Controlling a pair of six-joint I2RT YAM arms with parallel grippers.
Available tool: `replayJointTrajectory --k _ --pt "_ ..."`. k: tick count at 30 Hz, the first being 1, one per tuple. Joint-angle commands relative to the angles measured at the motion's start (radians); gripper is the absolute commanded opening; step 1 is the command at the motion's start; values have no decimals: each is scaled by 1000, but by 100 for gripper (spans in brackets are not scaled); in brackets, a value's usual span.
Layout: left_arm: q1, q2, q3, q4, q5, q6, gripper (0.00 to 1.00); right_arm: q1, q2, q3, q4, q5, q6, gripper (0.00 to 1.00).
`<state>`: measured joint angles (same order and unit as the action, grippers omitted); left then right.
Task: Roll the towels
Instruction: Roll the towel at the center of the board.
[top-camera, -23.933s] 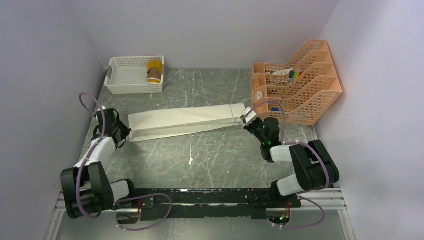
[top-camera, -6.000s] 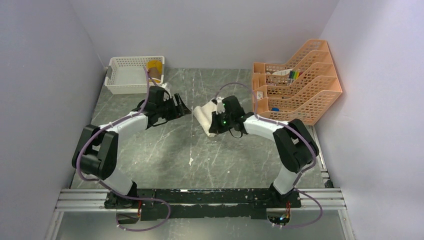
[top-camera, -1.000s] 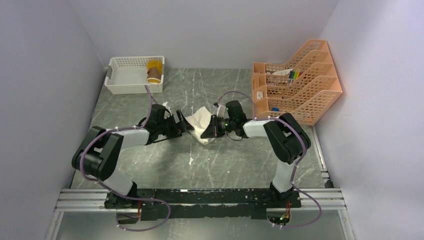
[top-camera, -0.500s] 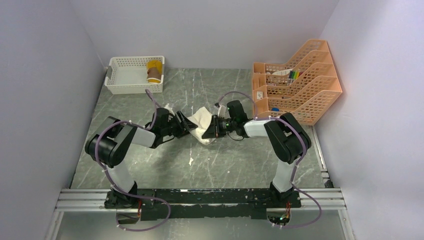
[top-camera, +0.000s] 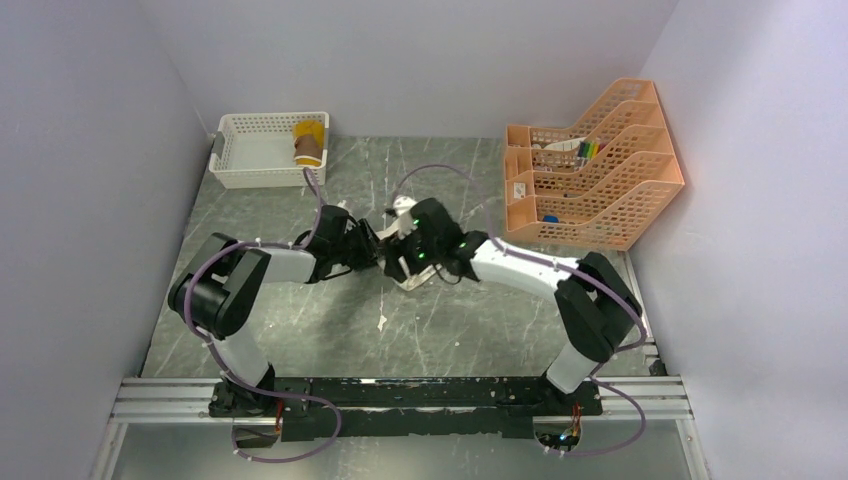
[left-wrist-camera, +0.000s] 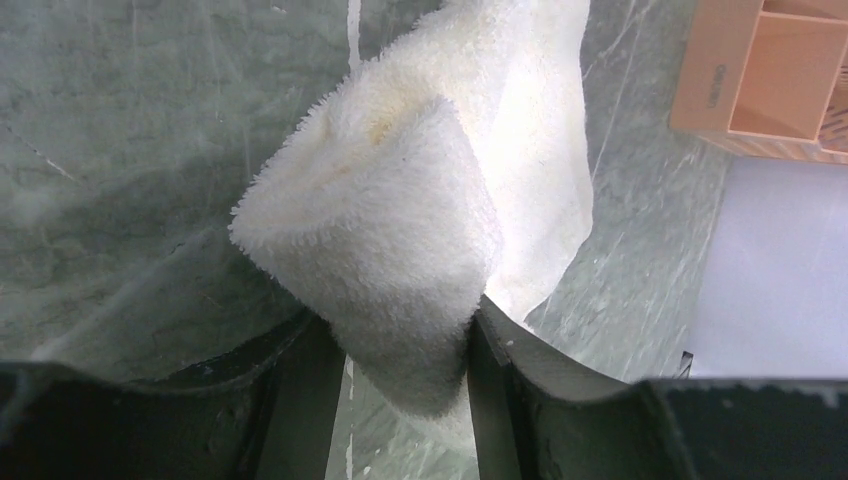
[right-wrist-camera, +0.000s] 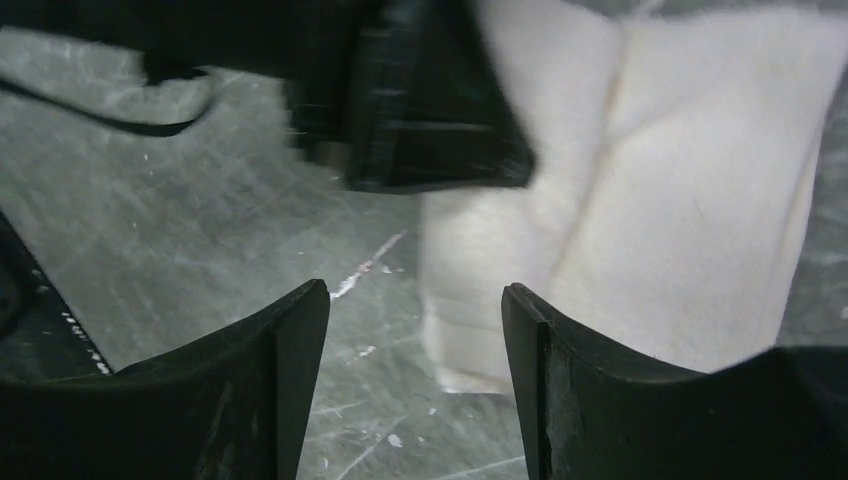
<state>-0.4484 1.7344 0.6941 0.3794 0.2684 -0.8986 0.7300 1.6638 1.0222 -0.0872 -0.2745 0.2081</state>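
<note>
The cream towel (left-wrist-camera: 380, 220) is a loose roll in the middle of the table, with a free flap trailing behind it. My left gripper (left-wrist-camera: 405, 330) is shut on the roll's near end, a finger pressing each side. Seen from above, my left gripper (top-camera: 372, 250) reaches the cream towel (top-camera: 410, 282) from the left, and the towel is mostly hidden under my right gripper (top-camera: 405, 262). My right gripper (right-wrist-camera: 415, 300) hangs open over the table beside the cream towel (right-wrist-camera: 650, 200), holding nothing. The rolled mustard-yellow towel (top-camera: 309, 140) stands in the white basket (top-camera: 250, 165).
An orange lattice file organizer (top-camera: 600, 170) with pens and small items stands at the back right. The white basket is at the back left against the wall. The grey marble tabletop (top-camera: 300, 320) has white scuffs.
My right gripper opened, let go of the cream towel and swung left over it. My left gripper closed onto the roll.
</note>
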Motion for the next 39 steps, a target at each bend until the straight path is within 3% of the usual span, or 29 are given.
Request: replayJointTrajectory --k 1,9,20,31,35,39 --pt "-2 0 61 -128 -62 71 56 165 -44 36 -124 412 -195 64" --pt "-3 28 90 -143 -35 76 56 255 37 44 -119 575 -243 64" --pt "-2 78 120 -149 -6 79 57 290 94 9 -49 513 -246 63" --pt "-3 62 131 -157 33 70 59 299 168 -5 2 562 -188 61" --pt "-1 32 125 -180 25 77 59 281 180 -10 26 545 -137 57" --pt "3 13 119 -191 27 79 59 249 182 -10 38 518 -97 40"
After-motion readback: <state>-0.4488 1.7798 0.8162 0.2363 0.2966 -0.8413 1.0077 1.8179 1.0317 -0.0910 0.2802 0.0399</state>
